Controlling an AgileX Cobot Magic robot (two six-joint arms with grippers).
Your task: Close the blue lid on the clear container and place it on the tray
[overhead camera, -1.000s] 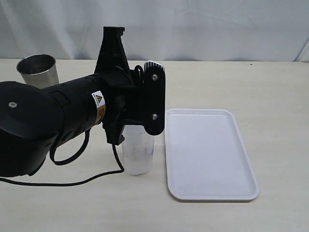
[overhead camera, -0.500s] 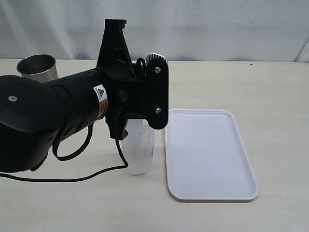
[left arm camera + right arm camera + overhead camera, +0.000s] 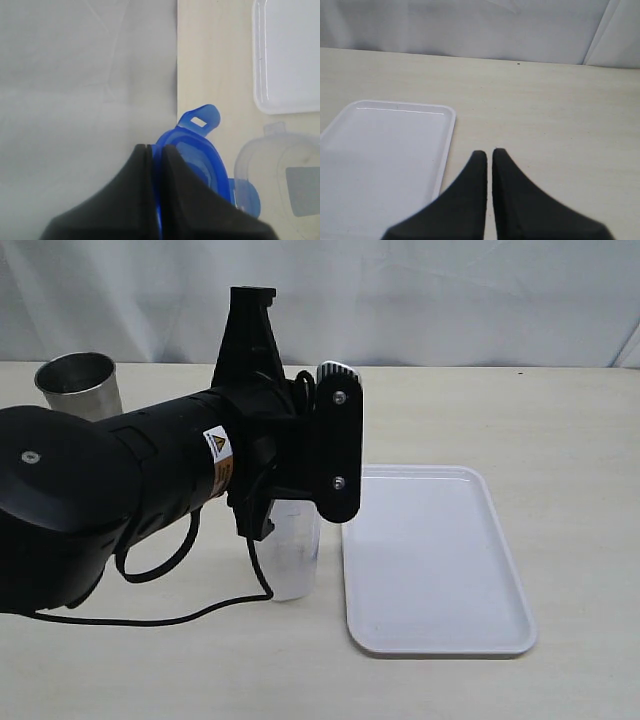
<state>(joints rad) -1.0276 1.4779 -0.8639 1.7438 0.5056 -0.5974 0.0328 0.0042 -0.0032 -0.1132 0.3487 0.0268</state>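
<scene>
- Tabletop: the clear container is left unmoved beside the tray.
- The left gripper, clamped on the blue lid, has been moved rightward.
- The right gripper is closed on nothing.

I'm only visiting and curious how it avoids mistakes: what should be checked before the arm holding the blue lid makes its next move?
1. Grip on the blue lid: ok, the left gripper pinches its edge.
2. Lid centred over the clear container: not ok, the left wrist view shows the container's mouth mostly off to one side of the lid.
3. Container upright and open: ok, it stands beside the tray.
4. Tray free to receive it: ok, nothing lies on it.
5. Right gripper out of the way: ok, shut, empty, off the tray's edge.
</scene>
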